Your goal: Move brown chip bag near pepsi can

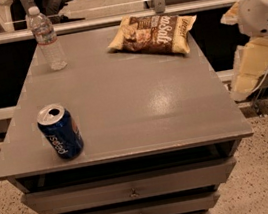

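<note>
The brown chip bag [152,34] lies flat at the far right of the grey tabletop [138,103]. The pepsi can [60,132] stands at the near left corner, dark blue with a silver top. The two are far apart, across the table's diagonal. My gripper [250,68] shows as pale cream parts under the white arm [259,5], at the right edge of view. It is off the table's right side, to the right of the bag and lower in the view, and it touches nothing.
A clear plastic water bottle [46,38] stands at the far left of the table. The table is a drawer cabinet with several drawers [131,188] below its front edge. A rail and a dark gap run behind it. The floor is speckled.
</note>
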